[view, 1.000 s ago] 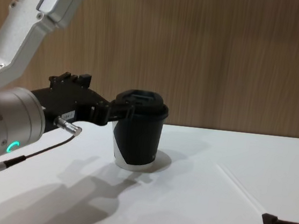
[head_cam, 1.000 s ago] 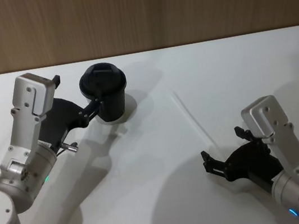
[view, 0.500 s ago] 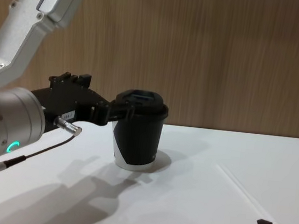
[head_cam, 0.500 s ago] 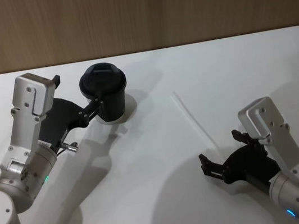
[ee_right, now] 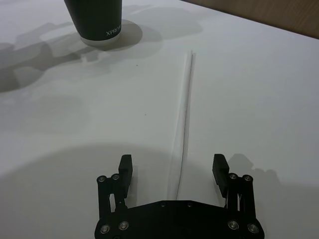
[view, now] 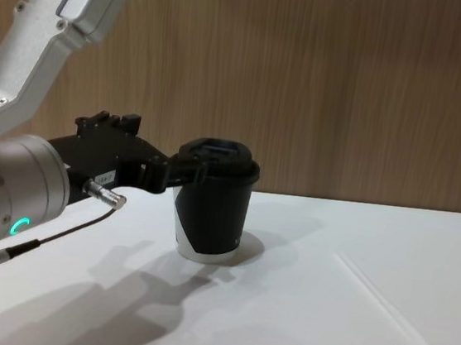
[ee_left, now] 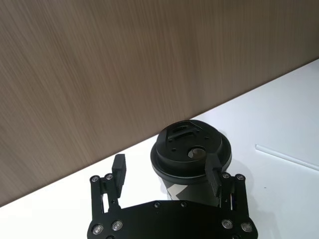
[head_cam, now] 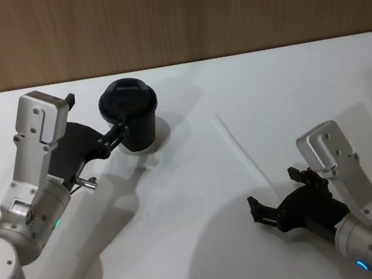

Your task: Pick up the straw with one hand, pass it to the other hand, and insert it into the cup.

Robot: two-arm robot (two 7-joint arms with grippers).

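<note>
Left gripper [ee_left: 166, 168] released, fingers spread; cup [head_cam: 129, 109] just ahead, one finger overlaps lid rim, contact unclear. Straw [ee_right: 183, 109] lies flat on table [head_cam: 291, 87], faint against white, its near end between spread fingers of right gripper [ee_right: 172, 164], not touching.

The only writing that can be read is on the cup [ee_right: 95, 17]: a line of small white capital letters on its black wall, just above its white base. It begins "XPR"; the letters after that curve away around the cup and cannot be made out.
</note>
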